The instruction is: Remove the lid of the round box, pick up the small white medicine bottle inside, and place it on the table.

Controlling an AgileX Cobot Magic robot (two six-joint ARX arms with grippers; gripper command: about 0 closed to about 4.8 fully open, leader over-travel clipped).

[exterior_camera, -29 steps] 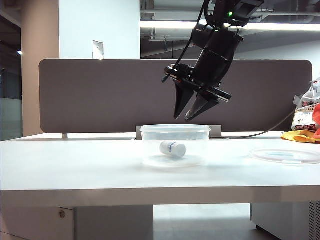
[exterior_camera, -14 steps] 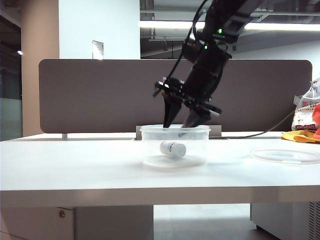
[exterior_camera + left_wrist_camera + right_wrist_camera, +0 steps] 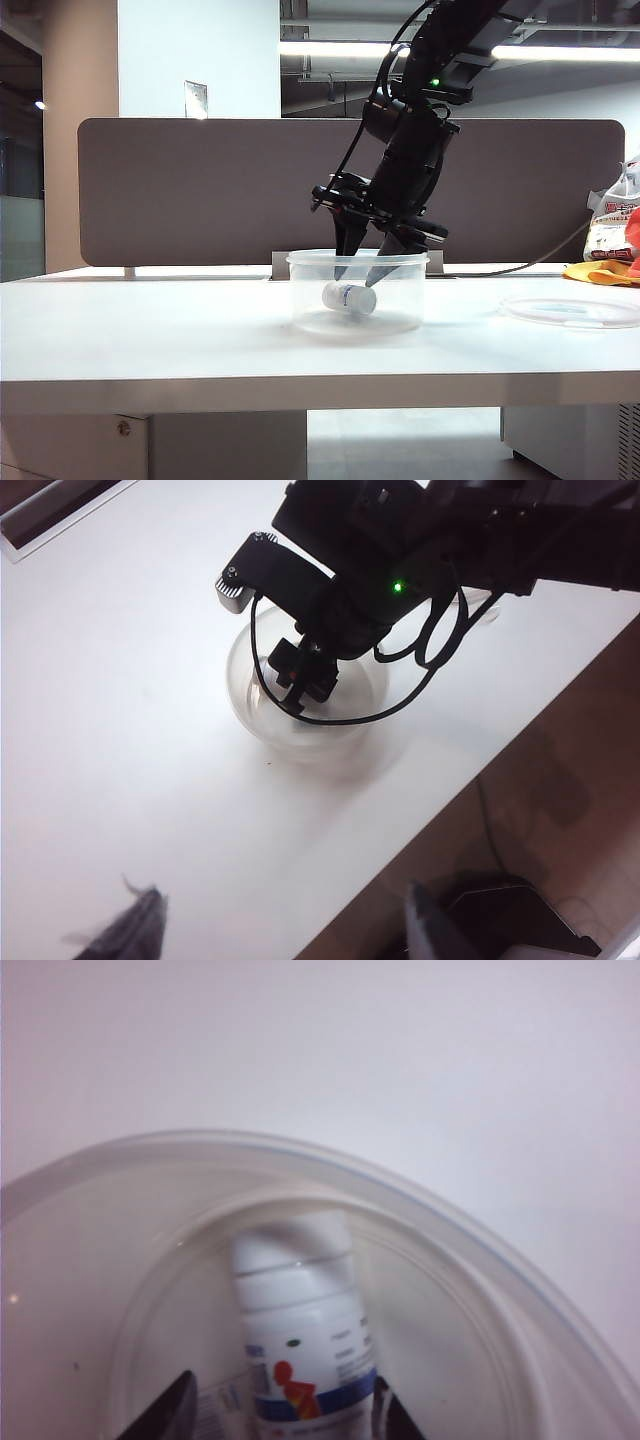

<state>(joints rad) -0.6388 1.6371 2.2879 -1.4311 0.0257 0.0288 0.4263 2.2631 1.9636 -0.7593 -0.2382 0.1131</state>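
The lid (image 3: pixel 572 312) is already lying off the round box (image 3: pixel 358 293), flat on the table (image 3: pixel 150 330), well apart from the right pincer (image 3: pixel 361 277) on the side away from the box's centre. So the first step looks done; what is left is closing on the small white medicine bottle (image 3: pixel 298 1330), lifting it out and setting it on the table.

The right pincer is reaching down into the open box, its jaws standing apart with one finger on each side of the bottle's labelled body. The bottle is lying on its side on the box floor, directly between and just below the fingertips, cap pointing away from the wrist. Whether the fingers are touching it cannot be told. Nothing else is lying in the box.

The left pincer (image 3: pixel 285 925) is hanging spread wide, well above and apart from the box, holding nothing.
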